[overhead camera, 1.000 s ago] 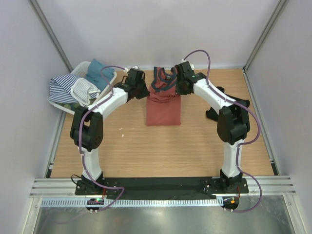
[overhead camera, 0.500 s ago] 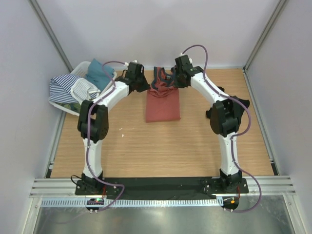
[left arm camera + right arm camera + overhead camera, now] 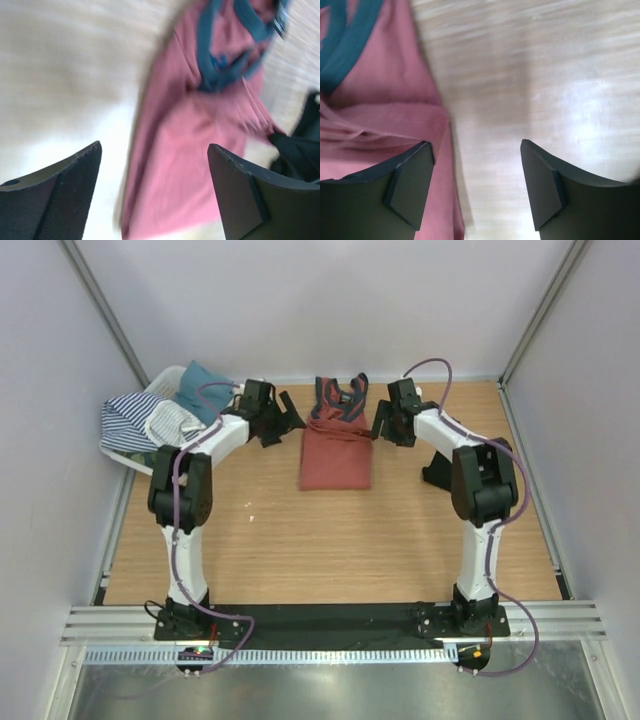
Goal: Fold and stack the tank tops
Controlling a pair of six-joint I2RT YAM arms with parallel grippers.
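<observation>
Rust-red cloth lay near the far edge of the wooden table (image 3: pixel 250 540), midway between the 2 arms. It was the red top (image 3: pixel 336 458), folded into a narrow rectangle and lying flat. Its navy-edged straps (image 3: pixel 338 398) were bunched loosely at the far end.

The left gripper (image 3: pixel 154 146) hung just beside the top's left edge, and the right gripper (image 3: pixel 475 144) hung just beside its right edge. Both were near the strap end, with fingers spread wide and nothing held. Whether either finger brushed the fabric could not be told.

A white basket (image 3: pixel 163 378) sat at the far left, with striped and teal cloth spilling over its rim. A black shape (image 3: pixel 436 476) lay by the right arm; whether it was cloth or part of the rig could not be told.

The top looked light, thin and limp. Lifted by 1 point, it would likely sag and lose its fold, and the layers could slide over each other. The loose straps seemed apt to snag or trail.

The safest hold appeared to be 2 pinches, 1 per gripper, at opposite side edges and through every layer. Each would need to sit clear of the straps. Because the cloth lay flat, each lower finger would have to press low against the smooth wood, where the fabric might skid rather than gather.
</observation>
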